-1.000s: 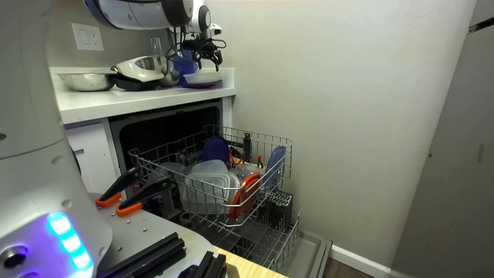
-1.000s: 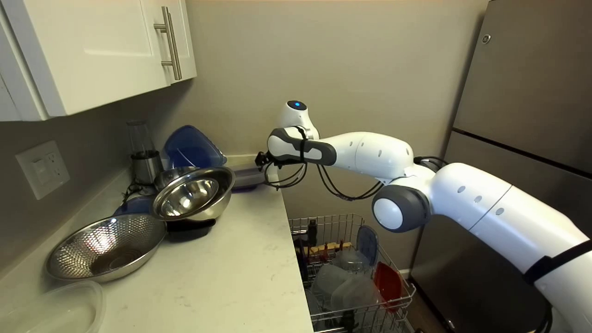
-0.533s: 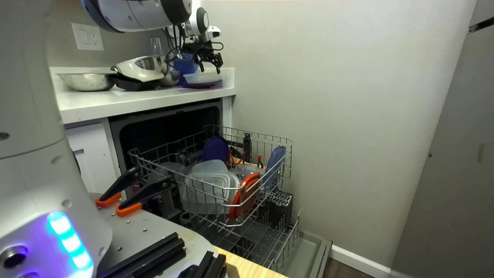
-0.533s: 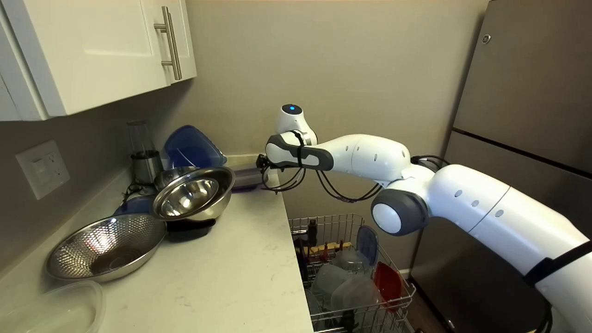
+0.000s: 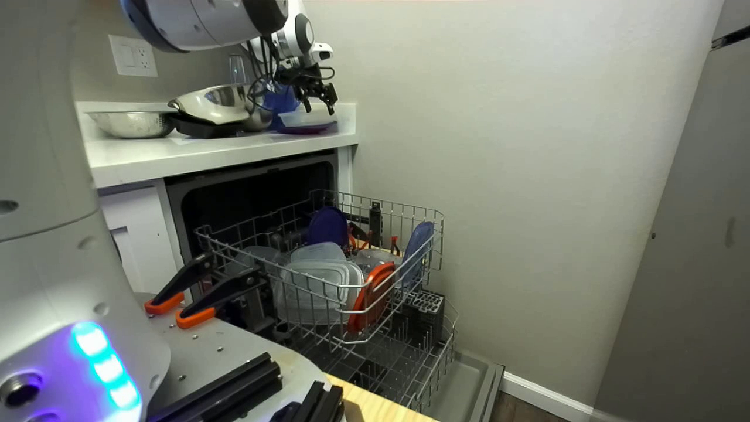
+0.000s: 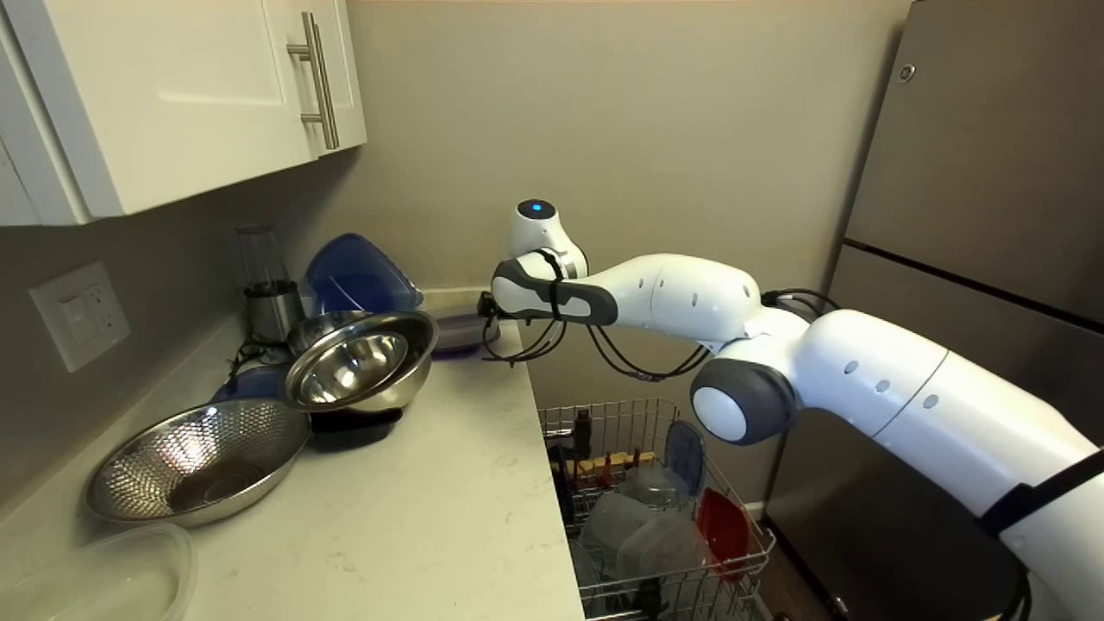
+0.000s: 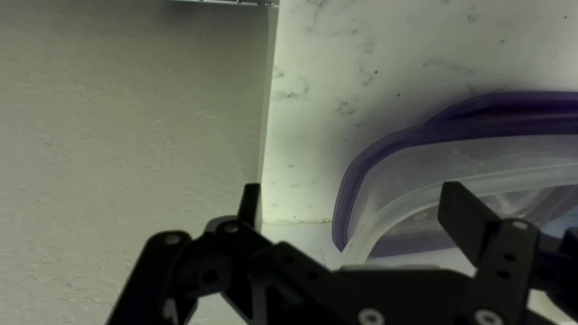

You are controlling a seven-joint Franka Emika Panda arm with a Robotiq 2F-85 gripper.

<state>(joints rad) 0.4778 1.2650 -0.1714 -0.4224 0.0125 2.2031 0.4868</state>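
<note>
Hanging above a translucent, shallow plastic container on a white, marbled stone bench, the jaws are spread wide with nothing held. In the wrist view, one side of the jaws is seen over the container's interior and the other past its end, so that its rounded rim is straddled there; whether anything is touched cannot be told. The container is set open side up on a purple plastic lid or tray, perhaps stacked to save room. Beside the container, a large blue plastic lid is leaned on edge, probably so that less of the bench is taken up. Farther along the bench from the container, nested round steel bowls are tilted, apparently propped by a black pan beneath. Lower than the container, an orange-red plastic lid is stood on edge in a grey wire dishwasher rack, likely so that water can drain.
</note>
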